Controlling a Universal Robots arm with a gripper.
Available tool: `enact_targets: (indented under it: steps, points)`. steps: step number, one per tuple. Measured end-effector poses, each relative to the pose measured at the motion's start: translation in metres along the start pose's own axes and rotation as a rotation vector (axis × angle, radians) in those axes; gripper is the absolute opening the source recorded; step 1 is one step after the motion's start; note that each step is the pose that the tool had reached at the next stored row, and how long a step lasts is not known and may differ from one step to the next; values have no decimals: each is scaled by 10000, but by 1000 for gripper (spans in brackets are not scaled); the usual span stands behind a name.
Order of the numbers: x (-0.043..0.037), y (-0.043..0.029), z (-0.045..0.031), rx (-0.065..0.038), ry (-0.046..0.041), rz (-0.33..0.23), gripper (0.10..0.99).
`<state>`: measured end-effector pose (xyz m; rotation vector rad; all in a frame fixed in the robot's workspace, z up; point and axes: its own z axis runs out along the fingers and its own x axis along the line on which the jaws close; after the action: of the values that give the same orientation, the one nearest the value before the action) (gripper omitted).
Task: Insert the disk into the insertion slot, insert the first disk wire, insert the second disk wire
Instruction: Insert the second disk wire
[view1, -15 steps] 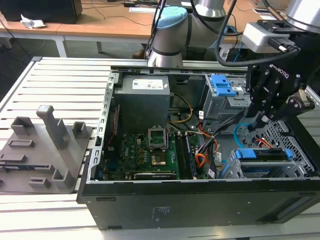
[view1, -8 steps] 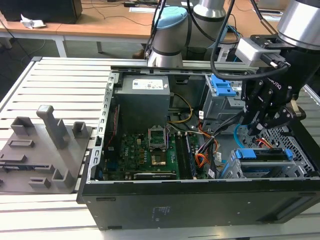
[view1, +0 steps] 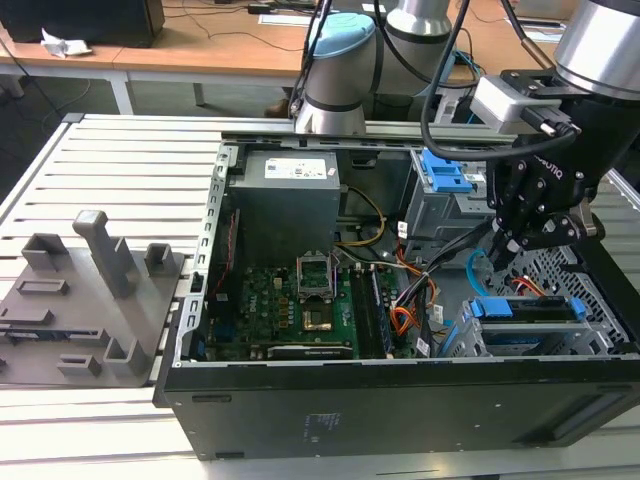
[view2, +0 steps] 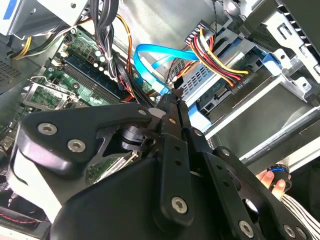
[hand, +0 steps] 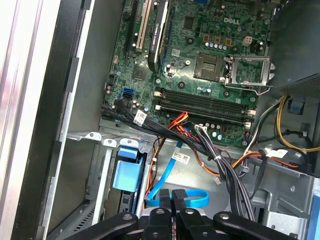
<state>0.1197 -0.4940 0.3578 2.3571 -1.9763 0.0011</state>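
On the tabletop (view1: 120, 160), exterior view's far left: a grey fixture block (view1: 90, 300) lies at 9 o'clock of the open case (view1: 400, 410), just beside its wall.
Case, left half: the power supply (view1: 290, 190) sits at 12 o'clock of the motherboard (view1: 290, 305); both lie open to view.
Case, middle: loose black and orange leads (view1: 405, 320) cross at 3 o'clock of the motherboard.
Blue-latched bay (view1: 445, 190): stands at 12 o'clock of the slot, toward the case's rear wall.
Slot (view1: 590, 300): the low cage with round-holed walls, in the case's corner at 4 o'clock of the motherboard.
Disk (view1: 530, 310): seated in the slot, its blue frame showing along the cage's open side.
First wire (view2: 215, 55): the red, yellow and black bundle runs to the disk's end, and in the second wrist view its dark plug rests against the disk's connector edge.
Second wire (view2: 150, 57): the light blue cable loops up at 10 o'clock of the disk; its free end meets the fingertips (view2: 172, 107). In the first wrist view the same cable (hand: 192, 199) passes just behind them.
Jaws: narrow, pinched on the second wire's plug end, hanging at 12 o'clock of the disk, apart from it.
Arm (view1: 600, 40): comes down from the exterior view's upper right.
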Motion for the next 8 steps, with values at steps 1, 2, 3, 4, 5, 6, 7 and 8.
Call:
enact_targets:
  steps: [1,2,3,4,5,6,7,8]
  points:
    - [0,0,0,0,0,0,153]
    - [0,0,0,0,0,-1,153]
    - [0,0,0,-1,-1,-1,153]
    - [0,0,0,0,-1,-1,224]
    - [0,0,0,-1,-1,-1,290]
    - [0,0,0,0,0,-2,290]
    - [-1,0,2,-2,9,-2,290]
    - [0,0,2,-3,15,-1,290]
